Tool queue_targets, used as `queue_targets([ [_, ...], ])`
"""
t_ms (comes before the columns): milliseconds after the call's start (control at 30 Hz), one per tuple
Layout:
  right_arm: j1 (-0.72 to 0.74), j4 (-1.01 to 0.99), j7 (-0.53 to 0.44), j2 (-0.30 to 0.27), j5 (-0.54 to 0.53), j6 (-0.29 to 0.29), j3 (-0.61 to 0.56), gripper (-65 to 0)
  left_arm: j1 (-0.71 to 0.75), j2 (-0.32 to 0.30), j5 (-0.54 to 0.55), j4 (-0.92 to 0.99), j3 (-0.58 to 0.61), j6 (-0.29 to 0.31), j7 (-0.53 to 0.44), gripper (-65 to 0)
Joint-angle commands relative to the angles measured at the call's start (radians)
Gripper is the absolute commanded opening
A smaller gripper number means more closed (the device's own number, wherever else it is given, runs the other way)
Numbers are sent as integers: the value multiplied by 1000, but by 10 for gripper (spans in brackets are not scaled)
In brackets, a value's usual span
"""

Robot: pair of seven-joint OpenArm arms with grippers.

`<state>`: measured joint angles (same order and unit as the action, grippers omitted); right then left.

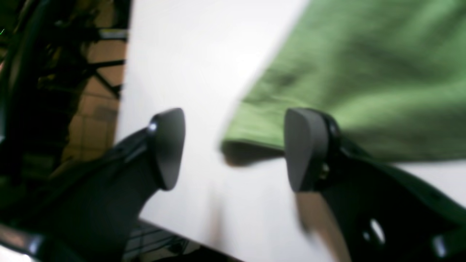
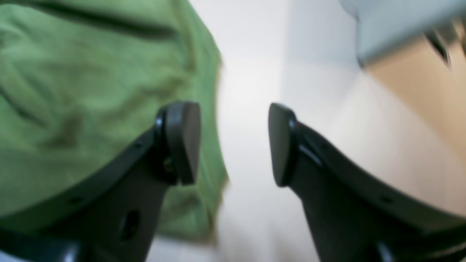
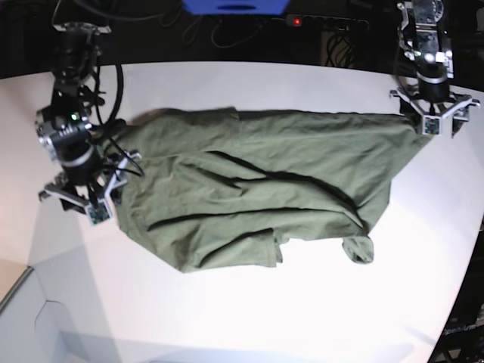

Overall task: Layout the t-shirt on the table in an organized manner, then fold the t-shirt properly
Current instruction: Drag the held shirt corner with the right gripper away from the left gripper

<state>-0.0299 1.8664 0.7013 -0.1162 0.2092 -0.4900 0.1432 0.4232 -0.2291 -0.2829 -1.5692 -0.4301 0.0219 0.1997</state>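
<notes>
Green t-shirt [image 3: 257, 181] lies spread, creased, mid table [image 3: 249, 318]. Left tool [image 3: 437, 121] w/ jaws apart, empty, pointing down at shirt's corner; right tool [image 3: 79, 200] likewise wide, empty, at opposite edge.

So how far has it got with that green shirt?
Partly done: the t-shirt is spread across the table, but it remains creased, with one sleeve curled near the front. In hand: nothing. The left claw and right claw both stand open at opposite edges of the cloth. Left to do: smoothing it flat, then all the folding.
</notes>
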Motion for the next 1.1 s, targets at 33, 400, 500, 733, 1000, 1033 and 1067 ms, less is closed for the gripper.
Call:
queue_targets([
  [33,77,-57,19,-13,0,1,-46,-344,-5,3,0,-69,-51,-18,-29,-232],
  [400,457,-552,50,-12,-3,1,-227,-343,-140,127,-8,-76,198,-17,60,-233],
  [500,532,-675,11,-12,-1,1,-254,-342,-152,132,-8,-29,285,-17,142,-233],
  [733,690,-1009,-144,0,-3,6,-254,-281,-159,122,-8,57,307,-17,172,-234],
  [1000,706,-1134,-320,13,-1,69,-247,-281,-117,112,-3,66,227,-17,166,-234],
  [1033,695,-1134,-331,13,-3,101,-247,-281,-117,112,-3,66,224,-17,166,-234],
  [1067,689,-1134,-342,13,-3,135,-247,-281,-117,112,-3,66,221,-17,166,-234],
])
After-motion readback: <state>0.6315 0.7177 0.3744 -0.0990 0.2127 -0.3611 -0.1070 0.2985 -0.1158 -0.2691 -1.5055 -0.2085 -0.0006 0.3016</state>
